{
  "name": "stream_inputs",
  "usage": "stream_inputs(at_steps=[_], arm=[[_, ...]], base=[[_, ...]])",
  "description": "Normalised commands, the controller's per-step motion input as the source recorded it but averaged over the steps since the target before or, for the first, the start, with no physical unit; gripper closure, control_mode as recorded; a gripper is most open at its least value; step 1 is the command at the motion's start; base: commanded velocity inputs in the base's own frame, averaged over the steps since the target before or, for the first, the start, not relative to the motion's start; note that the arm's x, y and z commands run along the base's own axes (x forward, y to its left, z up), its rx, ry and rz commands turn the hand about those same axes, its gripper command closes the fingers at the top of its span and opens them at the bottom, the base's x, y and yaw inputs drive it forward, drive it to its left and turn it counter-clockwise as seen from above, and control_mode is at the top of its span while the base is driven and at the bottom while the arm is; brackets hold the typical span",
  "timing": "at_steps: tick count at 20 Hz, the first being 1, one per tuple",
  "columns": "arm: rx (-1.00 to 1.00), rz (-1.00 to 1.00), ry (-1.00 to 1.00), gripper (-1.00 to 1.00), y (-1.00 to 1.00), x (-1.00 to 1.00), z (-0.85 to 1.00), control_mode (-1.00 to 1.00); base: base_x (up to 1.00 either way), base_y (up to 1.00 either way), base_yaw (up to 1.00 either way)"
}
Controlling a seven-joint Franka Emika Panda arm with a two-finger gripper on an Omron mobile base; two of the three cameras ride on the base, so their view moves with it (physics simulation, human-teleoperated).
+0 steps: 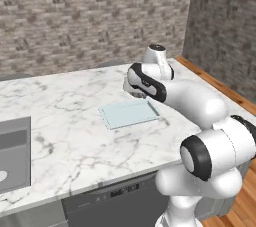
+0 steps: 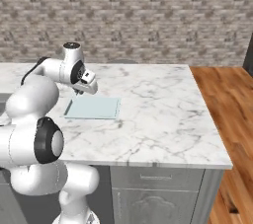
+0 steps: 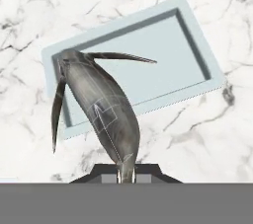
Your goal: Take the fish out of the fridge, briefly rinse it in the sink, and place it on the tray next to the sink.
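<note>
My gripper (image 3: 126, 174) is shut on the fish (image 3: 99, 104), a slim dark grey body whose head points away from the hand. The fish hangs just above a far corner of the pale blue tray (image 3: 163, 45). From the base, the hand and gripper (image 1: 133, 91) hover over the tray's (image 1: 127, 113) far right corner on the marble counter. The right base view shows the gripper (image 2: 79, 91) over the tray's (image 2: 94, 107) far left corner. The dark grey sink (image 1: 12, 151) is set into the counter at the far left, well apart from the tray.
The white marble counter (image 2: 158, 114) stretches out around the tray, with a brick wall behind it. Its right end drops off to a wooden floor (image 2: 227, 99). A dishwasher front (image 1: 115, 196) sits under the counter's near edge.
</note>
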Motion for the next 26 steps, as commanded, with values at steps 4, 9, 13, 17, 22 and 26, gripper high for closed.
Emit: stream_inputs(at_steps=[4,9,13,17,22,26], arm=[[-0.08,-0.13,0.0,1.0,0.02,0.43,-0.69,-1.0],[-0.14,-0.12,0.01,1.0,0.0,0.19,-0.85,-1.0],[-0.01,-0.09,0.01,1.0,0.0,0.3,-0.29,-1.0],[0.0,-0.08,0.02,1.0,-0.04,0.29,-0.28,-1.0],[0.0,-0.09,0.0,1.0,-0.08,0.36,-0.19,-1.0],[0.0,-0.11,0.0,1.0,-0.15,0.09,-0.35,-1.0]], base=[[0.0,0.0,0.0],[0.0,0.0,0.0],[0.0,0.0,0.0],[0.0,0.0,0.0],[0.0,0.0,0.0],[0.0,0.0,0.0]])
